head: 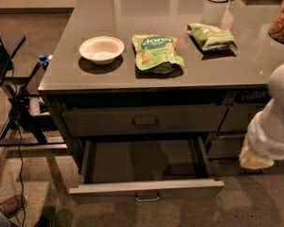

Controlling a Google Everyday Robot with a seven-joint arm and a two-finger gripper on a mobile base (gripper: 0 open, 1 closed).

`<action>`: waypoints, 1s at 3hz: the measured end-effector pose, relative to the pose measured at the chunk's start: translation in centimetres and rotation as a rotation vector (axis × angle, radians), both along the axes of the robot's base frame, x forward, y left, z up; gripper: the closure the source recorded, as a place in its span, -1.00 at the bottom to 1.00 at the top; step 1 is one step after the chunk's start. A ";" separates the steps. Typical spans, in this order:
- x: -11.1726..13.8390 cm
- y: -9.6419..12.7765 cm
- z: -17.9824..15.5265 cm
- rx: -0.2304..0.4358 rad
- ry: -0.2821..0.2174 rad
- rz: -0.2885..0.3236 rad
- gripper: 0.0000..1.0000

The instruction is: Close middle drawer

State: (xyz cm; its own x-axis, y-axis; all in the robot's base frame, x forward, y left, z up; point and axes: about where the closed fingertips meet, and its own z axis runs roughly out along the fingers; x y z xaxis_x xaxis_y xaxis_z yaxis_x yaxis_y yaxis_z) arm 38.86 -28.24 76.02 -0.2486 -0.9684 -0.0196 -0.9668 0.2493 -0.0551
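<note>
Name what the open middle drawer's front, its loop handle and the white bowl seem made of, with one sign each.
Front of the middle drawer: likely painted wood or laminate, matte grey, no glare. Its handle: probably metal, a thin loop catching light. The bowl: ceramic or plastic, smooth white, slight sheen; unclear which. The gripper hangs at the right, apart from the drawer.
</note>
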 end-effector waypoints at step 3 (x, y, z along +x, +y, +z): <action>-0.4 4.1 -11.1 0.050 0.081 0.019 1.00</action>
State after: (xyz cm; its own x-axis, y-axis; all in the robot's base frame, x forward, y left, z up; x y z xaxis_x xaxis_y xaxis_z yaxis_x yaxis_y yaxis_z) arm 38.44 -24.14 64.94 -0.2332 -0.9712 -0.0489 -0.9722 0.2316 0.0354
